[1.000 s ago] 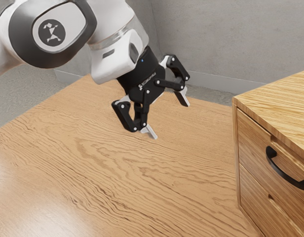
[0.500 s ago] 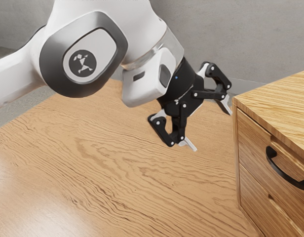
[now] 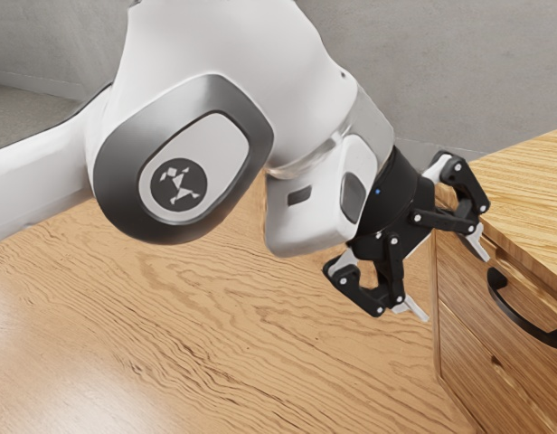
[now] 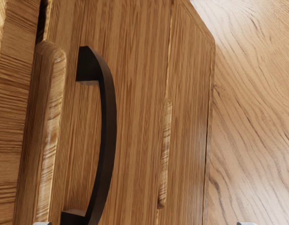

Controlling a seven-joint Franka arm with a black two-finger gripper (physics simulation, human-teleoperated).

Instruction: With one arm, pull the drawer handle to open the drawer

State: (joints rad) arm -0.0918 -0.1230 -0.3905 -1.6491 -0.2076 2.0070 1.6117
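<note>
The wooden table (image 3: 170, 344) spans the exterior view. The white arm (image 3: 197, 136) enters from 10 o'clock and reaches toward 3 o'clock. There stands an oak cabinet (image 3: 532, 181), on the table. Its upper drawer (image 3: 464, 262) looks flush with the panel below it. The black claw (image 3: 446, 280) hangs just in front of that drawer's near edge, spread wide and holding nothing. The curved black drawer handle (image 3: 523, 316) lies at about 4 o'clock from the claw, apart from both fingers. In the wrist view the handle (image 4: 107, 140) arches off the drawer front (image 4: 135, 93).
</note>
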